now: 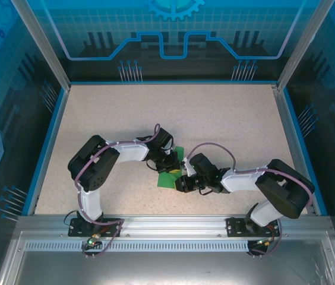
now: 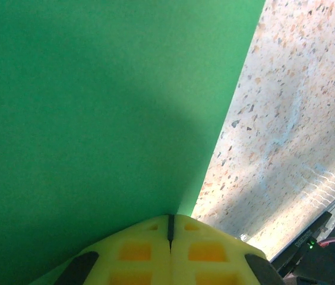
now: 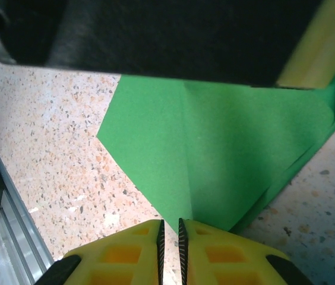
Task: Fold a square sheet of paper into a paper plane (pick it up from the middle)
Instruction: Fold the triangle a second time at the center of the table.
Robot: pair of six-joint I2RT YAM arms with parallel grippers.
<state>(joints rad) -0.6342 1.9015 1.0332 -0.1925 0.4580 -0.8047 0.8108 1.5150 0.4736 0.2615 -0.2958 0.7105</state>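
The square sheet of paper (image 1: 168, 177), bright green and partly folded, lies flat on the speckled table between my two grippers. In the right wrist view the paper (image 3: 227, 148) shows a centre crease and slanted edges that meet in a point at my fingertips. My left gripper (image 2: 170, 228) is shut, its tips down on the paper (image 2: 96, 119) close to one straight edge. My right gripper (image 3: 169, 228) has its jaws a narrow slit apart, with bare table showing in the gap. The paper's point slips under its right finger. From above, the left gripper (image 1: 170, 161) and right gripper (image 1: 182, 183) nearly meet.
The left arm's dark gripper body (image 3: 155, 35) hangs over the far side of the paper. A metal rail (image 3: 1, 202) runs along the table's near edge, close behind my right gripper. Blue walls (image 1: 49, 136) bound the table on both sides.
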